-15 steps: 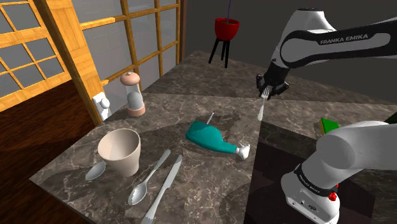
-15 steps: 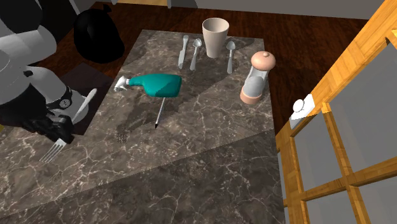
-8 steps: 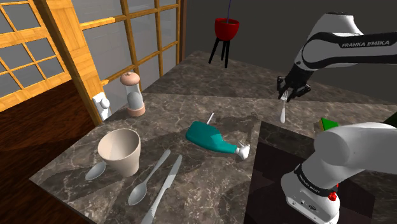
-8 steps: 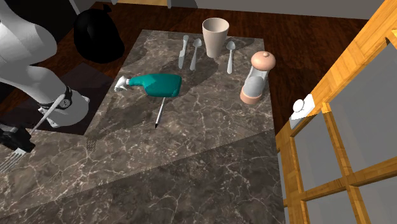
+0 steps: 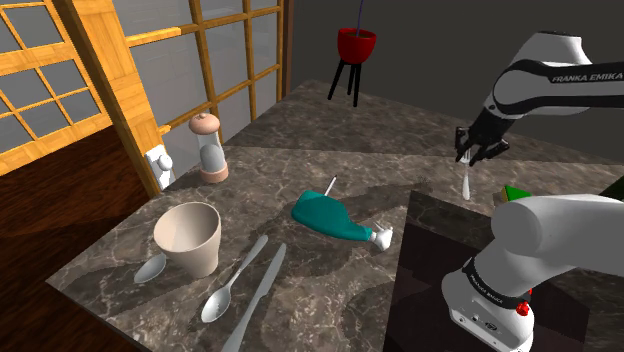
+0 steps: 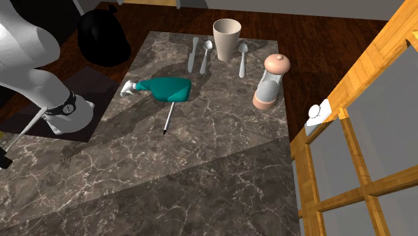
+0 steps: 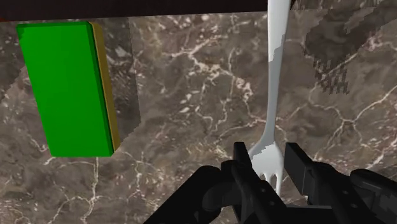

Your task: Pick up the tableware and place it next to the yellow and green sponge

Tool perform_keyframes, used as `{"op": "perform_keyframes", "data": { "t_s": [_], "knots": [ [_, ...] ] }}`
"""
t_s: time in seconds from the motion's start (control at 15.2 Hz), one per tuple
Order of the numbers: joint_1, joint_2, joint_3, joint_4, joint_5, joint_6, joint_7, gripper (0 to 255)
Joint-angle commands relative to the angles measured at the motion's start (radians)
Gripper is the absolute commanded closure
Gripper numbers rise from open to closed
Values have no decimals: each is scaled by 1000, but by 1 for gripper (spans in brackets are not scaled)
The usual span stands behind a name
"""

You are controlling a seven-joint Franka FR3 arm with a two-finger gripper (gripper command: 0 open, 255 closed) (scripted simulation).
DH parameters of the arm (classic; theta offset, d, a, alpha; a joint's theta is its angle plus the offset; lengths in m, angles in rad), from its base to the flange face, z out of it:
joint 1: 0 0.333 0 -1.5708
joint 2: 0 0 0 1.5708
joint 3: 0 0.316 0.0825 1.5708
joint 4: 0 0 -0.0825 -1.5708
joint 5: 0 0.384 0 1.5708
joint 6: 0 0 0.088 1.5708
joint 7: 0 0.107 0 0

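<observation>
Wrist view: end effector (image 7: 268, 160) pinching a white fork (image 7: 275, 83) by its tines above the counter (image 7: 191, 76).
The green-and-yellow sponge (image 7: 63, 89) lies off to one side of the end effector; best to lower gently, handle alongside but clear of it, then release.

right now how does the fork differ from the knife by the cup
The fork is clasped by its tines in the end effector, hanging handle down above the table; the knife lies flat on it. The fork is near the green sponge; the knife lies beside a spoon. Both are pale, slim cutlery.
</observation>
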Motion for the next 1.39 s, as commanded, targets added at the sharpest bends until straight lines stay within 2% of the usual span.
{"op": "perform_keyframes", "data": {
  "t_s": [0.0,0.73,1.25,1.32],
  "knots": [
    [-4,16,-7,-20,-6,36,-3,255],
    [-13,120,-25,-118,-30,238,2,255],
    [-13,120,-25,-118,-30,238,2,255],
    [-13,120,-25,-118,-30,238,2,0]
  ]
}}
